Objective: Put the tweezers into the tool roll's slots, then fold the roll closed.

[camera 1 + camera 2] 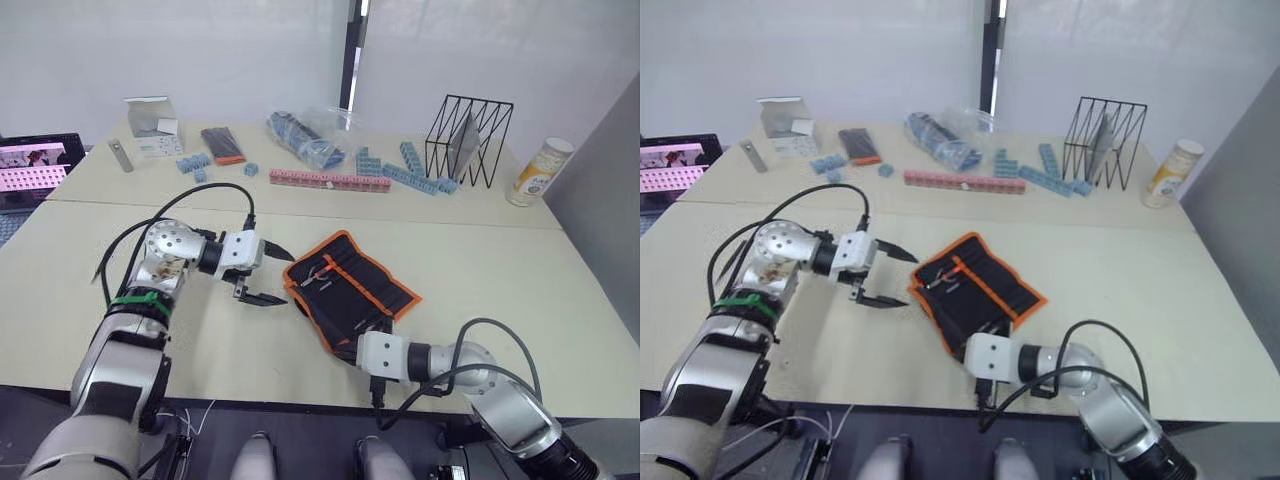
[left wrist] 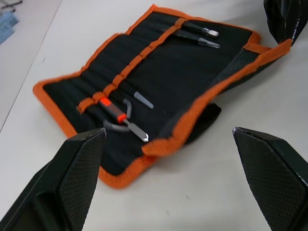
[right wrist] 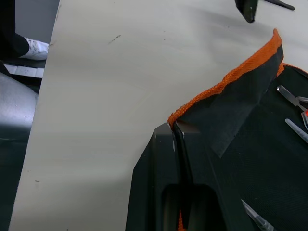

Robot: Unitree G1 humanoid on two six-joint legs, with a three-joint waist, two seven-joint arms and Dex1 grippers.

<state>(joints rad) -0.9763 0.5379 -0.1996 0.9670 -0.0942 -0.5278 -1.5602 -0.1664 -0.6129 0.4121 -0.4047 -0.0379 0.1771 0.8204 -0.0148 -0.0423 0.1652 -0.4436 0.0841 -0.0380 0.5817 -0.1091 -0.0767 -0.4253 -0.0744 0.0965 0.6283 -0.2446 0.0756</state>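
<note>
Pinching the near orange-trimmed edge of the tool roll (image 1: 348,290), the right gripper (image 3: 175,132) is working at the front of the counter (image 1: 500,290), its fingers pressed together on a lifted flap of fabric. Just beyond, the roll is lying open and slightly askew in the middle of the counter, and the tweezers (image 2: 197,33) are showing as thin silver-tipped tools tucked under the orange band along the slots; how many are seated is hard to count from here. To the roll's left, the left gripper (image 1: 268,275) is hovering just beside the fabric, fingers spread wide and holding nothing. By the look of it, the loading step is largely done and the folding is only starting, with the roll not yet closed. Farther back, pink and blue blocks (image 1: 330,179), a wire rack (image 1: 468,140) and a bottle (image 1: 540,170) are sitting well apart from the work.
</note>
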